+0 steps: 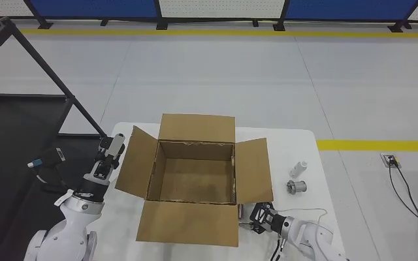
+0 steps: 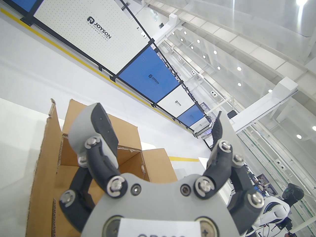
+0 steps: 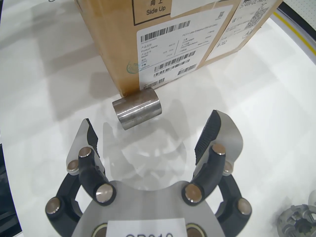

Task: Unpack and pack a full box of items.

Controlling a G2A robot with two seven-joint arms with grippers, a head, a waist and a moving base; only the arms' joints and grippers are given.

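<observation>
Fingers of the right gripper (image 3: 152, 122) are standing wide apart, holding nothing, with a metal cylinder (image 3: 137, 108) lying just ahead of their tips. Carrying everything is the white bench (image 1: 287, 143). The cardboard box (image 1: 186, 225) is sitting at its middle, all four flaps spreading outward and its brown floor showing. White labels (image 3: 172, 50) with barcodes and small print are covering the box's outer wall facing the right gripper. The left gripper (image 2: 159, 110) is hovering beside the box's left flap, near the bench edge, its fingers also spread wide and gripping nothing. Lying on its side, the dull grey cylinder is resting close against the box's near right corner. To the right of the box, open bench is leaving room, where a toothed metal part (image 1: 297, 187) is sitting. A small white bottle (image 1: 298, 169) is standing just beyond that part.
</observation>
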